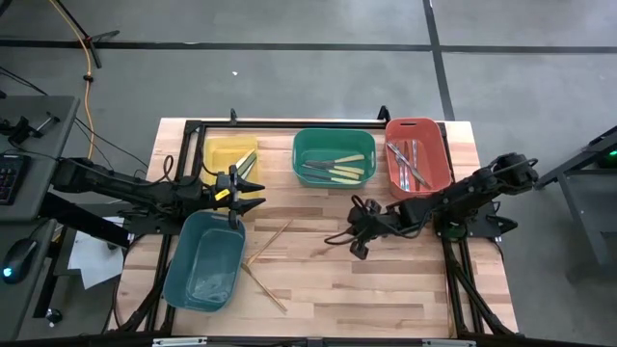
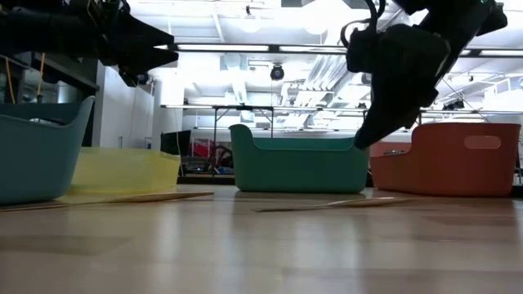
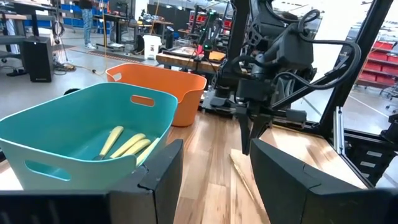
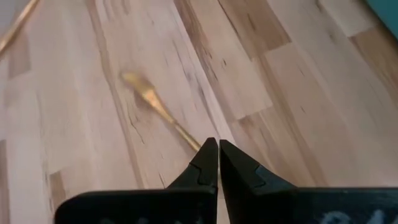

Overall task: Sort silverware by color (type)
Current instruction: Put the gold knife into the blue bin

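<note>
High view: two gold metal utensils lie on the bare surface at lower centre, between the teal bin and the right gripper, whose fingers are pressed shut with nothing visibly between them. The left gripper hovers at centre left, fingers partly open and empty. In the right wrist view a gold metal utensil lies just ahead of the fingertips. These utensils look light, stiff and thin (likely to slide or pivot); pinch mid-length, across the narrow width.

Gold metal utensil blurred in right wrist view — near end hidden behind right gripper fingertips; type unclear.
</note>
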Available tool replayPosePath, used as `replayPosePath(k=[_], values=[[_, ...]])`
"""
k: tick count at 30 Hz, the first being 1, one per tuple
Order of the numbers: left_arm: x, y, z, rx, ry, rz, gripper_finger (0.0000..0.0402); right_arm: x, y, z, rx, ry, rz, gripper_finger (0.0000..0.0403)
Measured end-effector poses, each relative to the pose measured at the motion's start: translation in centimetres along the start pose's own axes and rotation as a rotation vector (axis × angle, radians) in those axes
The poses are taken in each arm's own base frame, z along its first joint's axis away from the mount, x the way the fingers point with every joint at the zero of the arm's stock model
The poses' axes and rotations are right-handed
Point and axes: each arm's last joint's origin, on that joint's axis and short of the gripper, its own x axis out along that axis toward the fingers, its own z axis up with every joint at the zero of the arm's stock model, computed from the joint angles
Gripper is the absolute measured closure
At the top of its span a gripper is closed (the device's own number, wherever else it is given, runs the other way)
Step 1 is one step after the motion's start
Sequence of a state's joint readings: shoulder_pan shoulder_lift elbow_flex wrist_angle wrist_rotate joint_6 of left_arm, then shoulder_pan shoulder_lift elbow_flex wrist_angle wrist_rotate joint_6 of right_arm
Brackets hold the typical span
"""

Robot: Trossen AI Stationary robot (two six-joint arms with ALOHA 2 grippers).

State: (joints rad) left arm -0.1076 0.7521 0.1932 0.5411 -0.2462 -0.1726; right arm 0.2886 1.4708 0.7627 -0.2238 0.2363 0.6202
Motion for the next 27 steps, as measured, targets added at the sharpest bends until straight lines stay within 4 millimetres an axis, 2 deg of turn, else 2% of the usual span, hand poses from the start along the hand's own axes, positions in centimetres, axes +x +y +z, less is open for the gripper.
replayPosePath(k=[6,12,17,22,27], values=[[0.0,0.0,0.0,0.0,0.0,0.0,0.0225,0.0,0.2,0.3,-0.016,-0.032,0.022,0.0403],[0.0,0.0,0.0,0.0,0.0,0.0,0.0225,-0.1,0.3,1.1,-0.152,-0.157,-0.037,0.0403],[0.0,0.0,0.0,0.0,0.0,0.0,0.0225,0.5,-0.8,1.6,-0.239,-0.243,-0.071,0.0403],[0.0,0.0,0.0,0.0,0.0,0.0,0.0225,1.0,-2.2,1.9,-0.23,-0.322,-0.081,0.0403],[0.0,0.0,0.0,0.0,0.0,0.0,0.0225,0.7,-2.1,3.0,-0.217,-0.453,-0.048,0.0402]])
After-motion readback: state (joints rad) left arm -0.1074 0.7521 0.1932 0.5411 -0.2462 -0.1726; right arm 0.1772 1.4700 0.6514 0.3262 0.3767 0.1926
